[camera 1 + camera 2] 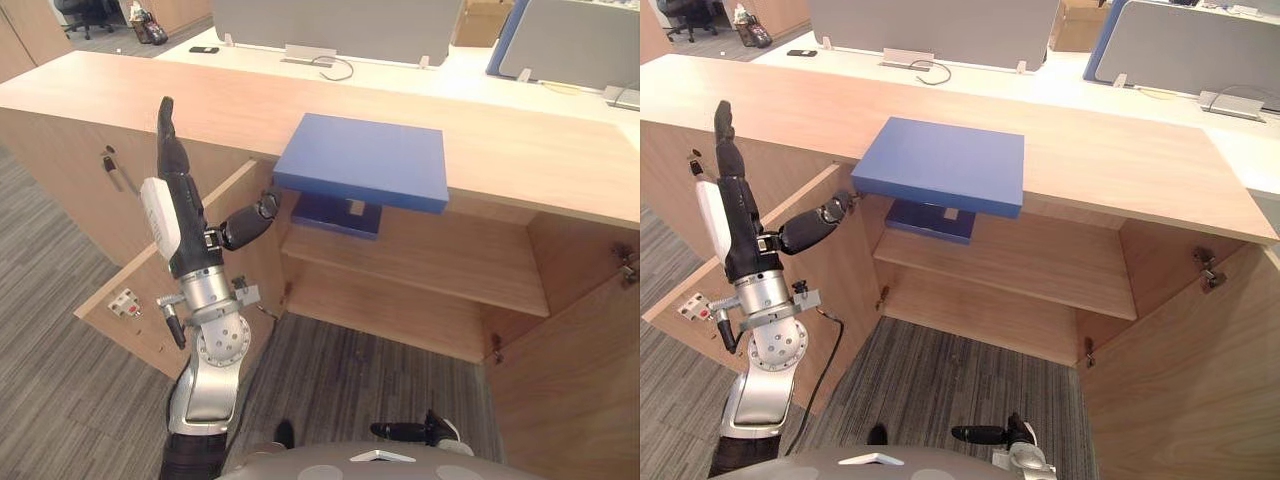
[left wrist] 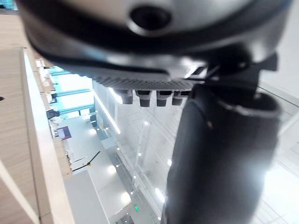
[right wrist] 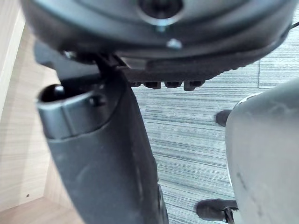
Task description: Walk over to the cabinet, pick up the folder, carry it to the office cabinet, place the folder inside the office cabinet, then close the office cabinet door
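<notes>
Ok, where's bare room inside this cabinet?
The shelf is bare from the folder rightward to the side wall; so is the bottom board below. Crowded at the shelf's left end: folder, with the left hand beside it. Right hand hangs low.

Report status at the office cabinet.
Left hand open, raised by the open left door. Right hand open, low, empty. Folder on the upper shelf, within its edge. Right door open too.
</notes>
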You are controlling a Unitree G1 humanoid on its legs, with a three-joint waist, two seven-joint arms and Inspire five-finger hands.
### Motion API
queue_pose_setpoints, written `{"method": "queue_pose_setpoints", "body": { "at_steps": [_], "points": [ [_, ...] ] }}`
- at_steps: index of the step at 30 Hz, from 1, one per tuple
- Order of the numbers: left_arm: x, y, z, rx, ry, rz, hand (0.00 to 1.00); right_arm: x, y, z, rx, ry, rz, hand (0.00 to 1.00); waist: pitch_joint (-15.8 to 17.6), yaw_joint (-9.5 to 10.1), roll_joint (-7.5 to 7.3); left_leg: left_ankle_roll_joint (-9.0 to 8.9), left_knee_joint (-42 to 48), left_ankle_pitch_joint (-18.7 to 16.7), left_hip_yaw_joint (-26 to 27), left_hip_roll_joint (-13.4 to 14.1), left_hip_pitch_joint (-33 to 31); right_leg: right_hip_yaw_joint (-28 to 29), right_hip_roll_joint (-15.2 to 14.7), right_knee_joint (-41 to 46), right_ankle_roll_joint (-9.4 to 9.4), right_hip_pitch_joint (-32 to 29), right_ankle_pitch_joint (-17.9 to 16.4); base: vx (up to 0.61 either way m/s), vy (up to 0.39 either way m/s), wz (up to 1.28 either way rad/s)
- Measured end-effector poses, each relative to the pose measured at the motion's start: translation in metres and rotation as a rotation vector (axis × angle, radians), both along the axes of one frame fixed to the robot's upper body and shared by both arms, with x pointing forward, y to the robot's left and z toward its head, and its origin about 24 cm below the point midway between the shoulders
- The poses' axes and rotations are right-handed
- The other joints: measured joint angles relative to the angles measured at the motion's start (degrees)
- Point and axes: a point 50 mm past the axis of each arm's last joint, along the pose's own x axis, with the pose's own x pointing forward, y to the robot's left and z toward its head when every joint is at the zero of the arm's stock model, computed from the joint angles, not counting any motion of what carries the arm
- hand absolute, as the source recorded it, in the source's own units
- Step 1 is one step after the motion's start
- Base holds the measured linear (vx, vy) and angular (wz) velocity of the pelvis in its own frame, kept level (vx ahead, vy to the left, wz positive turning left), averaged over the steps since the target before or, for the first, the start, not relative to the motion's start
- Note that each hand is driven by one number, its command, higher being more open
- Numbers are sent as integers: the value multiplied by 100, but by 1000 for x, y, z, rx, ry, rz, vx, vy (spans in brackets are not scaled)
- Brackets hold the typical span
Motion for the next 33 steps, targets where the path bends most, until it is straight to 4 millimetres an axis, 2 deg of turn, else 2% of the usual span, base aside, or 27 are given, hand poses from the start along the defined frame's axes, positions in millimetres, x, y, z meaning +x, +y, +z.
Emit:
{"method": "queue_pose_setpoints", "body": {
  "at_steps": [3, 5, 10, 16, 19, 29, 33],
  "points": [
    [7, 3, -4, 101, 27, 10, 100, 4, 0, 1, -1, -9, 7, 100, -2, -5, -3, 24, 1, 16, 6, -5, 7, 0, -2, -50, -8, 21, 5, 3, -2, -1],
    [11, 5, -15, 150, 81, 23, 100, 5, 1, 1, -2, -11, 15, 100, 0, -12, -7, 22, 1, 15, 23, -8, 21, 0, -1, -106, -24, 51, 16, 7, -3, -2],
    [16, 11, -31, 185, 173, 32, 100, 7, 2, 1, -6, -14, 44, 100, 6, -63, -48, -13, 0, -51, 46, -8, 123, -5, 0, -187, -62, 176, 3, 17, -13, -2],
    [16, 14, -29, 276, 176, 35, 100, 7, 3, 1, -1, -14, 47, 100, -5, -88, -83, -40, 5, -105, 72, -6, 163, 15, 4, -207, -90, 213, -4, 25, -21, -3],
    [19, 15, -27, 308, 179, 20, 100, 7, 3, 1, 8, -15, 52, 100, 3, -100, -104, -48, 4, -114, 72, 5, 191, 16, 30, -337, -190, 306, 58, 15, -39, -4],
    [26, 6, -30, 473, 192, -39, 100, 8, 5, 1, 8, -15, 72, 100, 6, -129, -140, -84, -2, -176, 114, 48, 293, 33, 60, -386, -333, 377, 23, -36, -32, -3],
    [29, 5, -28, 527, 180, -39, 100, 9, 6, 1, 9, -17, 89, 100, 16, -136, -173, -82, 0, -197, 117, 47, 297, 37, 60, -390, -329, 383, 25, -18, -26, -1]
  ]
}}
